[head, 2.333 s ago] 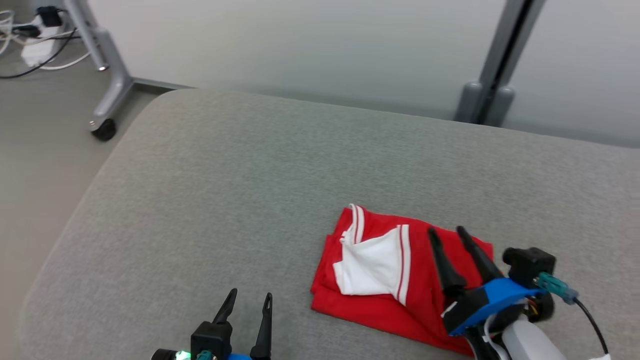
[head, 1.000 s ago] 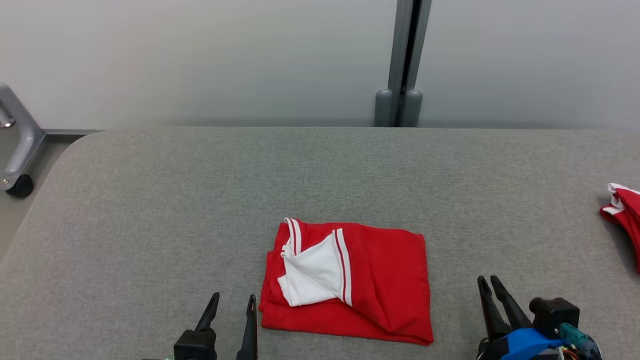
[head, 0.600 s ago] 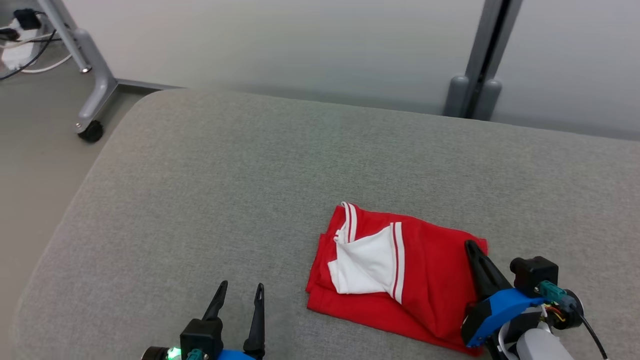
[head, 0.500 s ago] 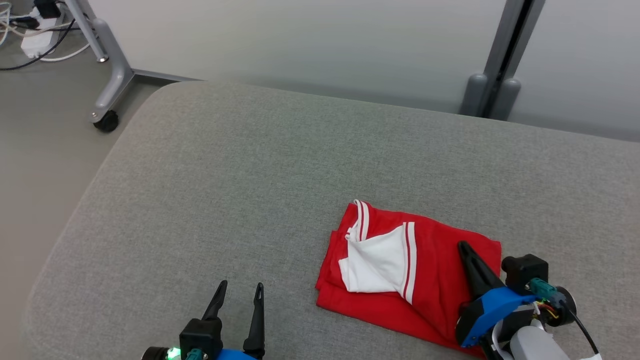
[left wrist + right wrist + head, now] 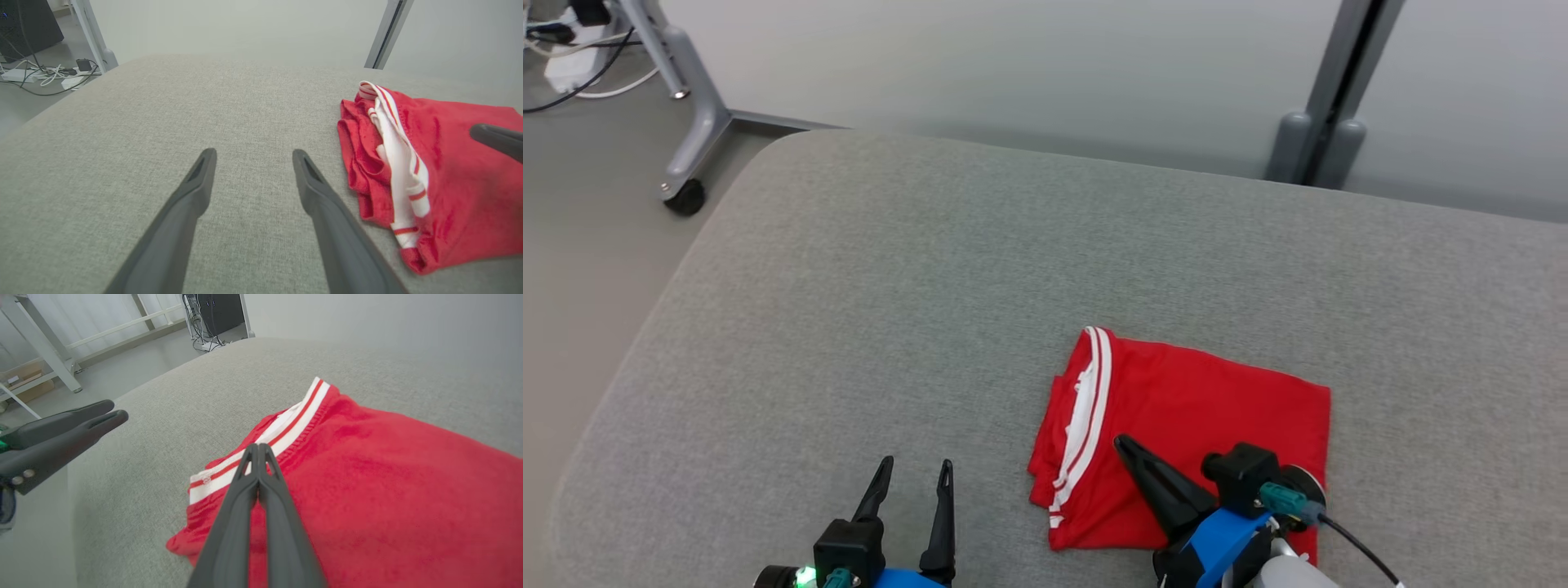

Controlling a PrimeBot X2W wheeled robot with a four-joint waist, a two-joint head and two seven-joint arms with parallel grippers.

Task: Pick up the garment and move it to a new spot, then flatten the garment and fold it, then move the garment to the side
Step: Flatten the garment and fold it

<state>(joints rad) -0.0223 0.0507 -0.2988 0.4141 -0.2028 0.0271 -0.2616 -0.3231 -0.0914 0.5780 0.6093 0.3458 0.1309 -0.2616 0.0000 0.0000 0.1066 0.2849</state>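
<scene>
The garment point(image 5: 1209, 408) is red with a white-striped band and lies folded on the grey padded surface point(image 5: 890, 286), right of centre near the front edge. It shows again in the left wrist view point(image 5: 445, 171) and the right wrist view point(image 5: 388, 477). My right gripper point(image 5: 1122, 443) is shut, its fingers pressed together with nothing between them. Its tips point(image 5: 258, 446) point left over the striped band. My left gripper point(image 5: 916, 464) is held open above bare surface just left of the garment, its fingers point(image 5: 200, 179) apart and empty. From the right wrist it appears at the left edge point(image 5: 115, 409).
The padded surface's rounded left edge drops to the floor point(image 5: 580, 245). A wheeled metal leg point(image 5: 686, 192) and cables point(image 5: 564, 49) sit at the far left. A grey post point(image 5: 1327, 90) stands against the wall behind.
The white flap on top of the garment has been turned over, leaving a red top and a striped left edge. My right gripper swept left across the cloth and is now shut. Left gripper unchanged.
</scene>
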